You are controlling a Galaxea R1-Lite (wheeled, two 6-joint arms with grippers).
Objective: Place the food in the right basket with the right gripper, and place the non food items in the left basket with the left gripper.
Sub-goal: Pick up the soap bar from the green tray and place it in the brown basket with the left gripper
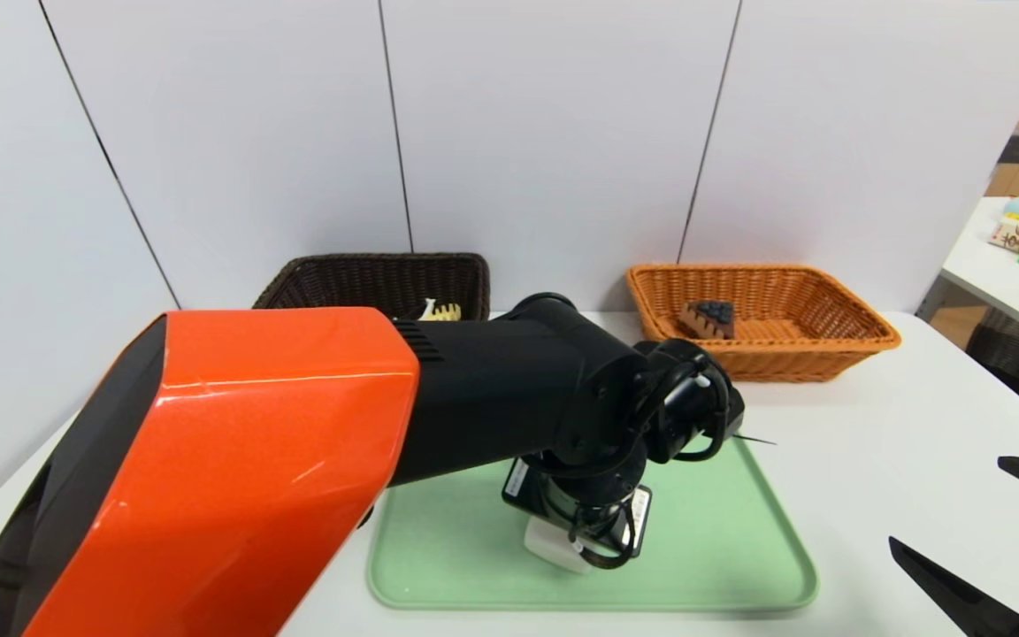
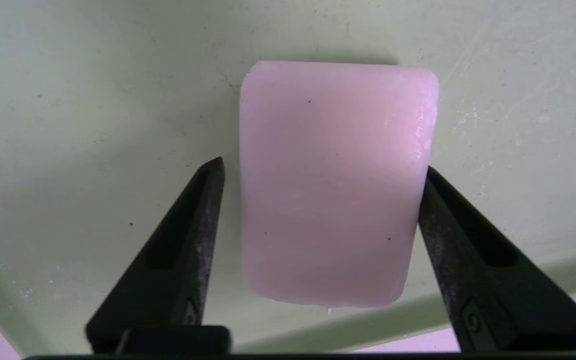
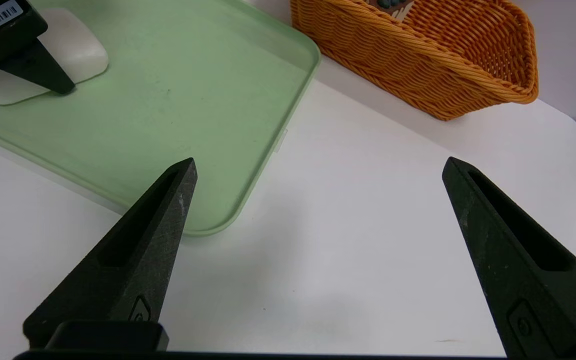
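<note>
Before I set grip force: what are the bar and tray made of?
Bar: looks like soap, pale, matte and waxy, with rounded corners and tiny specks. Tray: probably plastic, light green, smooth with a low sheen and fine scuffs. The left gripper straddles the bar.

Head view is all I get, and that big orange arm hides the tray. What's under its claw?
Observer: A pale bar, soap-like, lying flat on the green tray, between the left claw's fingers.
Operator: Gripped already?
Observer: Not quite. A sliver of tray shows between one finger and the bar; the other finger sits at its edge.
Operator: And the other claw?
Observer: The right claw hangs wide open over the white table, just off the tray's corner.
</note>
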